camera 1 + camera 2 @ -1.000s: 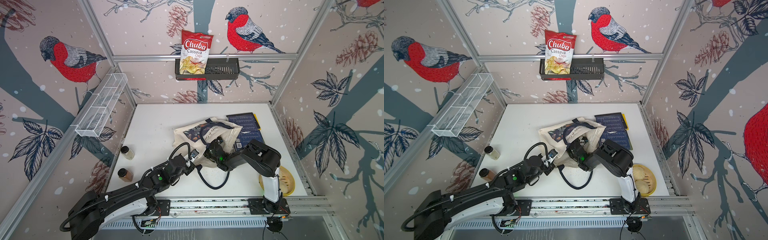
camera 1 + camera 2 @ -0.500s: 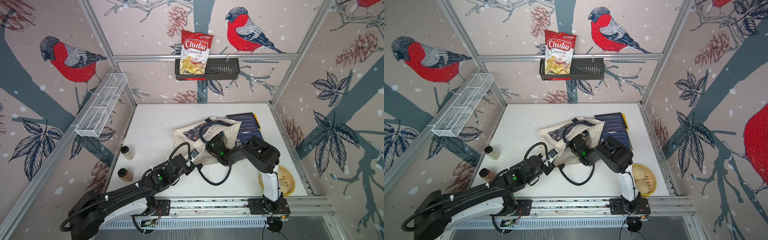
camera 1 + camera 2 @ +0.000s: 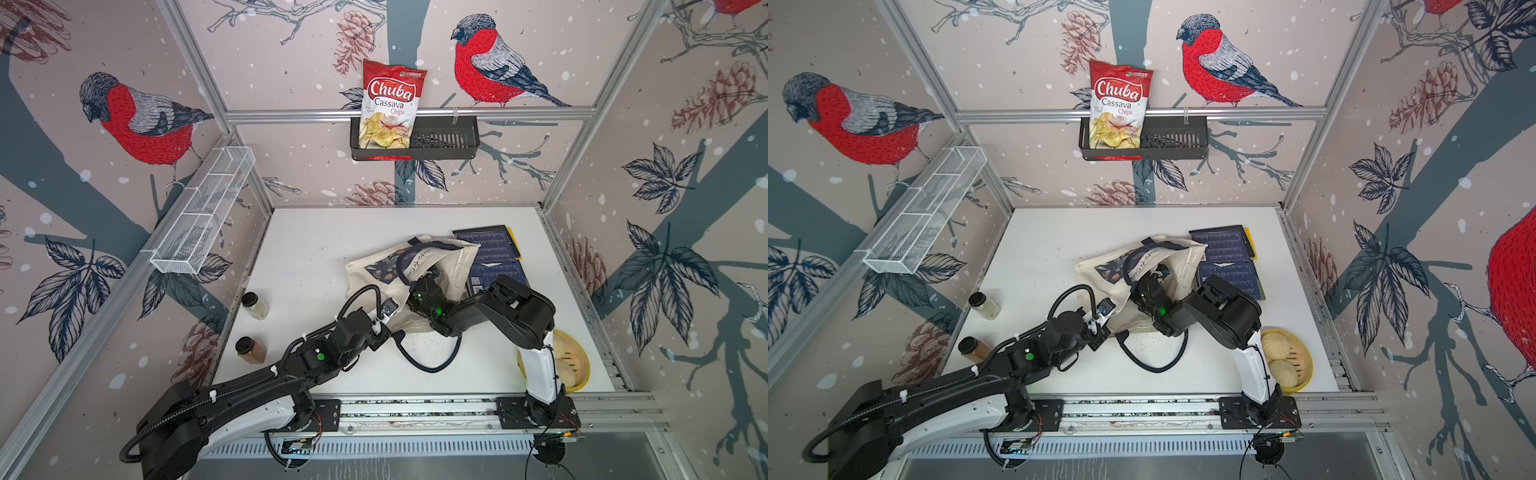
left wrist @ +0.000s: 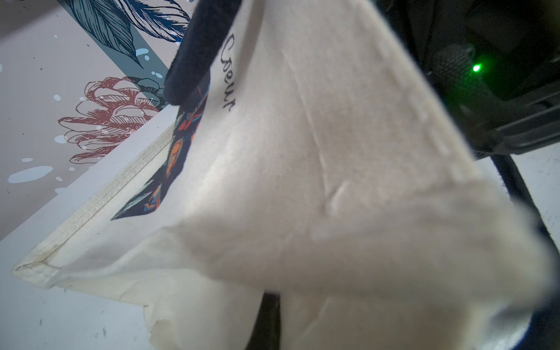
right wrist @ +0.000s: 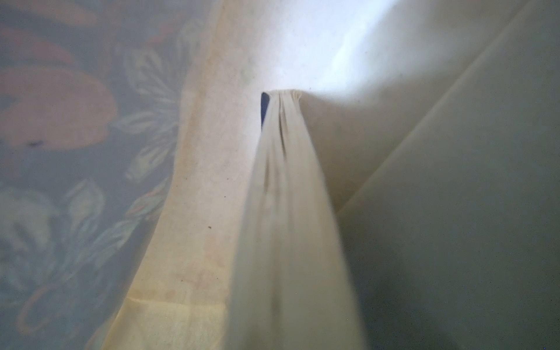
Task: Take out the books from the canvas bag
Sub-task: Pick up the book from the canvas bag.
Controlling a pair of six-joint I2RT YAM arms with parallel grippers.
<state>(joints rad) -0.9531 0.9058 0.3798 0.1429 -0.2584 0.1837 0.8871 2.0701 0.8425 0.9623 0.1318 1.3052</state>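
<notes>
Books (image 3: 492, 249) lie beside canvas bag (image 3: 362, 275) enclosing right gripper (image 3: 430, 276).

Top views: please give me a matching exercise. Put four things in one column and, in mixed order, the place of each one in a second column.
Column A
1. chips bag
2. navy books
3. brown spice jar
4. buns

Column B
a. on the table, near its left edge
b. in the yellow dish, at the table's front right corner
c. in the black basket on the back wall
d. flat on the table, beside the canvas bag

Pairs: 1-c, 2-d, 3-a, 4-b
</notes>
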